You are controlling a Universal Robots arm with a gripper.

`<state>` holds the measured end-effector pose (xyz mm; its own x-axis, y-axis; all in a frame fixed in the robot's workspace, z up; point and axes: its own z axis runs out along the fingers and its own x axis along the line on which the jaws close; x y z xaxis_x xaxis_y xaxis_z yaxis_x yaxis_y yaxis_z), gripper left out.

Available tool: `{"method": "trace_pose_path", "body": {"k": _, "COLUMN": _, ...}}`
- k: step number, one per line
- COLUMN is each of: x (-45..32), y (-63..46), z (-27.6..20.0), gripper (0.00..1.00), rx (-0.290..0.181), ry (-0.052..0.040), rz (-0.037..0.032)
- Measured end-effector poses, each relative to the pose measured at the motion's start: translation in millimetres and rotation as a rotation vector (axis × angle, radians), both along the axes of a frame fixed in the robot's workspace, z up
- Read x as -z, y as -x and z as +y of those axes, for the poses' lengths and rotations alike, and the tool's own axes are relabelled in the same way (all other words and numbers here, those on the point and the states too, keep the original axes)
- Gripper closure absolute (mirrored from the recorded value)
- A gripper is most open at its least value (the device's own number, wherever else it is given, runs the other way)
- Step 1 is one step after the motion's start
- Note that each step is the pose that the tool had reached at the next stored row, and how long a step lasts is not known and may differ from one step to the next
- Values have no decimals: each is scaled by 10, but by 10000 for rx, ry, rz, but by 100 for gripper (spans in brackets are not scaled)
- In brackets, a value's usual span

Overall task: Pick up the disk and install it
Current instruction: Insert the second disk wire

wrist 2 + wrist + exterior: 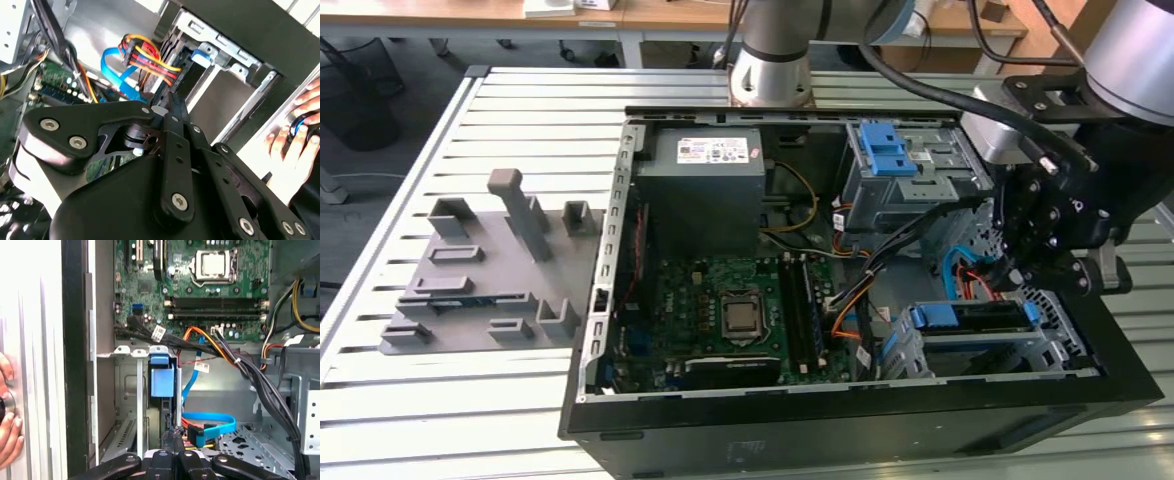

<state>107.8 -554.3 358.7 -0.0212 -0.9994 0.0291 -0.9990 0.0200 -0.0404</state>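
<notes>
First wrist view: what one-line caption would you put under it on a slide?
The tool hangs over the disk, seated on edge in the open computer case's drive bay.

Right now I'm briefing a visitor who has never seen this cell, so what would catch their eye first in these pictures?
Probably the open computer case lying on the slatted table, its green motherboard bared. Next, the black gripper lowered into the case at the exterior view's right, just above the disk with its blue handle, which sits in the drive cage. A person's hand rests on the table beside the case in the second wrist view.
</notes>
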Motion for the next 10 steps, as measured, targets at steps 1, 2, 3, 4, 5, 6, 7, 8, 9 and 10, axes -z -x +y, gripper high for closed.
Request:
{"method": "trace_pose_path", "body": {"k": 1, "x": -5, "y": 0, "z": 0, "gripper": 89, "rx": 0, "ry": 0, "rz": 108}}
{"method": "trace_pose_path", "body": {"k": 2, "x": -8, "y": 0, "z": 2, "gripper": 89, "rx": 0, "ry": 1, "rz": 190}}
{"method": "trace_pose_path", "body": {"k": 3, "x": -10, "y": 0, "z": 4, "gripper": 89, "rx": -1, "ry": 0, "rz": 234}}
{"method": "trace_pose_path", "body": {"k": 4, "x": -16, "y": 0, "z": 4, "gripper": 89, "rx": 0, "ry": 2, "rz": 258}}
{"method": "trace_pose_path", "body": {"k": 5, "x": -22, "y": 1, "z": 7, "gripper": 89, "rx": 1, "ry": 1, "rz": 277}}
{"method": "trace_pose_path", "body": {"k": 6, "x": -29, "y": 0, "z": 15, "gripper": 89, "rx": 1, "ry": -2, "rz": 285}}
{"method": "trace_pose_path", "body": {"k": 7, "x": -44, "y": 0, "z": 23, "gripper": 89, "rx": 1, "ry": 2, "rz": 294}}
{"method": "trace_pose_path", "body": {"k": 8, "x": -62, "y": 0, "z": 30, "gripper": 89, "rx": 0, "ry": 3, "rz": 307}}
{"method": "trace_pose_path", "body": {"k": 9, "x": -77, "y": 0, "z": 40, "gripper": 89, "rx": 1, "ry": 0, "rz": 321}}
{"method": "trace_pose_path", "body": {"k": 10, "x": -89, "y": 0, "z": 53, "gripper": 89, "rx": 0, "ry": -2, "rz": 338}}
